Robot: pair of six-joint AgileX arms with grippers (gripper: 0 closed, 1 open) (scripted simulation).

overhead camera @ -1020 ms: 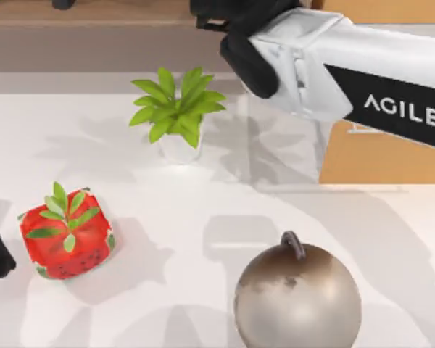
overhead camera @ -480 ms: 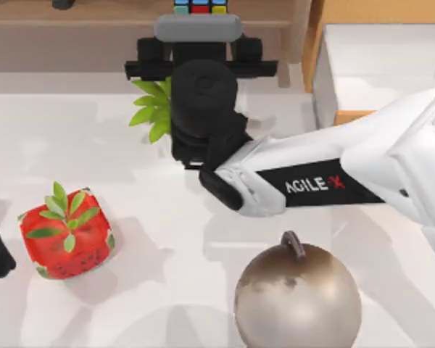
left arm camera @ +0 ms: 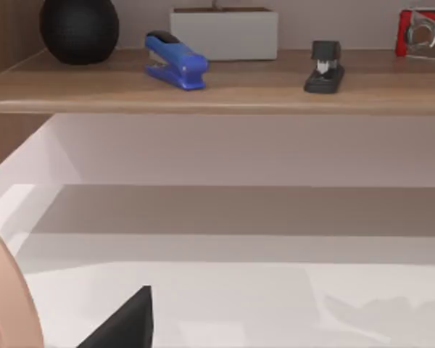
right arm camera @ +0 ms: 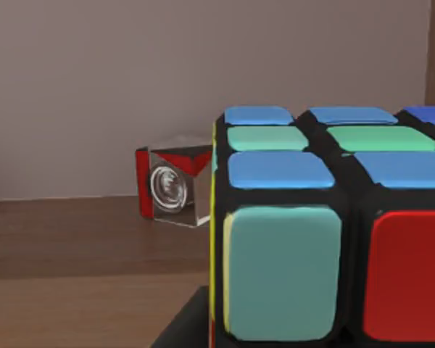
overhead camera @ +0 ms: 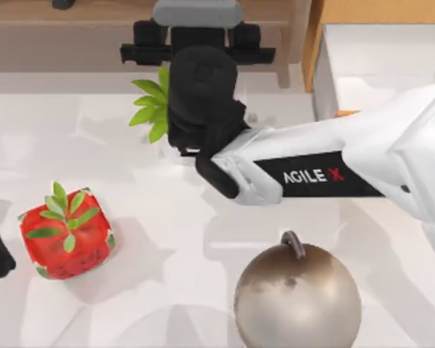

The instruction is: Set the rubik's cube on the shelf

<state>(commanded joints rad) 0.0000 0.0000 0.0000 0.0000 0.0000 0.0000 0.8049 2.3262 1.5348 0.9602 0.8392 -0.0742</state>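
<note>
One rubik's cube (right arm camera: 326, 239) above shelf (right arm camera: 72, 290)

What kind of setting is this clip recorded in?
Probably a rendered office-style tabletop: a white table backed by a long light-brown wooden shelf holding a blue stapler and a black stapler, with a small green potted plant on the table.

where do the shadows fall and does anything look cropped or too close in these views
Top view: soft grey shadows spread over the table beside the strawberry block and metal ball. Right wrist view: the rubik's cube sits very close, cut off at the frame edge. Left wrist view: the shelf shades the wall beneath it.
</note>
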